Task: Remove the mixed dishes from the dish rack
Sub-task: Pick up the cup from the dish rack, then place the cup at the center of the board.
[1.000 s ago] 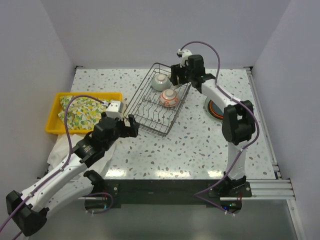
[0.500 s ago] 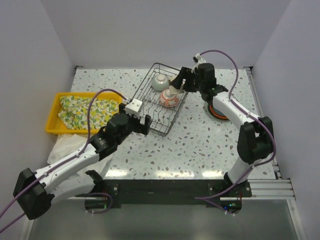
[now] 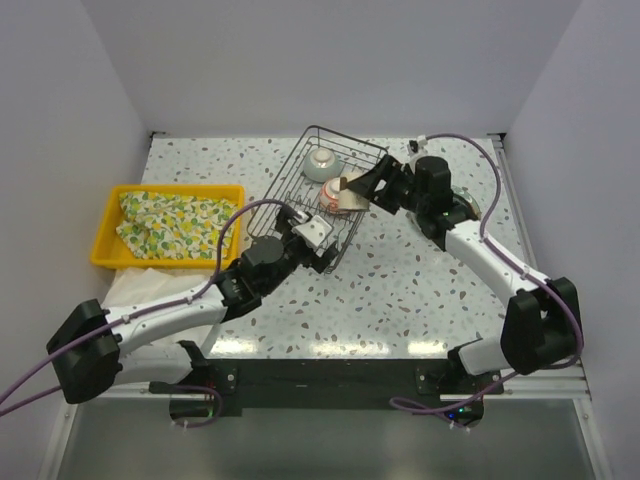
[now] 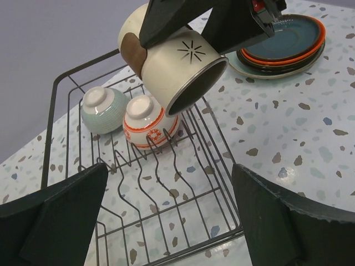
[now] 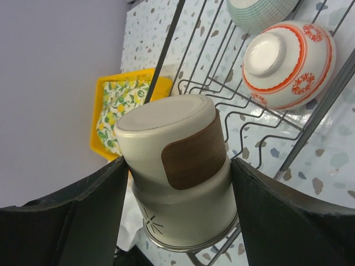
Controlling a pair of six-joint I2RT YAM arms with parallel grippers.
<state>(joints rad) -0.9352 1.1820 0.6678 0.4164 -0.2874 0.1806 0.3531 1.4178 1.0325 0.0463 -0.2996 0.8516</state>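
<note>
The dish rack (image 3: 283, 172) is a black wire basket at the table's middle back. A celadon bowl (image 3: 321, 163) and a red-patterned white bowl (image 4: 148, 121) sit upside down in its far end. My right gripper (image 3: 358, 188) is shut on a beige cup (image 5: 177, 172) with a brown patch, held tilted above the rack's right side near the red-patterned bowl (image 5: 288, 64). My left gripper (image 4: 169, 210) stands open over the rack's near end (image 4: 166, 183), with nothing between its fingers. Stacked plates (image 4: 283, 47) lie on the table to the right of the rack.
A yellow tray (image 3: 110, 225) holding a yellow-patterned cloth (image 3: 165, 222) sits at the left, with a white cloth (image 3: 130, 290) in front of it. The plate stack (image 3: 466, 207) shows partly behind my right arm. Walls close in the table on three sides.
My right gripper has lifted the beige cup out of the rack's far right and drawn it nearer. My left gripper has moved right, from beside the tray to the rack's near end.
</note>
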